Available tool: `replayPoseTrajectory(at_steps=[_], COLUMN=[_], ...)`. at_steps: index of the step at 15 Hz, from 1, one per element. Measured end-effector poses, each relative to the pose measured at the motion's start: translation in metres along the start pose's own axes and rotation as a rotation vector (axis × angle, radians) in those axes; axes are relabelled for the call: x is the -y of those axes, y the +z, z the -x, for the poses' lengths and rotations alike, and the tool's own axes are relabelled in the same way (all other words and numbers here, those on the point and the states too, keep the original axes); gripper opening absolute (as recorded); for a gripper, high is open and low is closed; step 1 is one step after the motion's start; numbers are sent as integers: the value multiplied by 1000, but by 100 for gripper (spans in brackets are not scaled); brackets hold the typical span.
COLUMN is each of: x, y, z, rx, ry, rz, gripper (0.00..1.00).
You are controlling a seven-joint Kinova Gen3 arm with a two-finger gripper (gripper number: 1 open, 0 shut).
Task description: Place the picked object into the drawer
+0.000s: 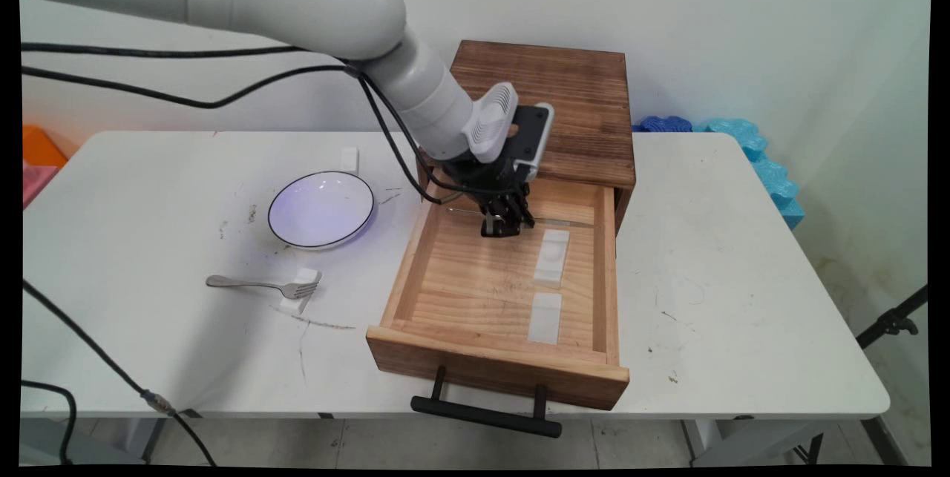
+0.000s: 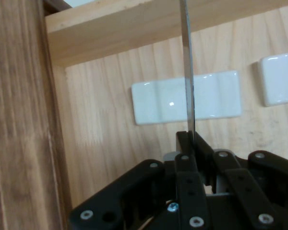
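Two white rectangular rests (image 1: 551, 257) lie in the open pale wooden drawer (image 1: 498, 280), where we see the black two-finger tool (image 1: 504, 225) pinching a thin flat metal blade (image 2: 187, 72) edge-on above one of them. On the white bench (image 1: 742, 277) to the left sit a white dark-rimmed bowl (image 1: 320, 209) and a metal fork (image 1: 260, 285), its tines on a small white block (image 1: 299, 291).

No writing, label, brand or number can be read anywhere in either view. The white arm at the upper left of the frame shows no lettering.
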Motion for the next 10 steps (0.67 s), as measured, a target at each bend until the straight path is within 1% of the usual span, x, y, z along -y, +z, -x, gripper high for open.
replayPoseTrajectory(at_steps=[10], x=[6], y=[43], z=[5], rx=[17], ry=[21], rz=[23], gripper=[0])
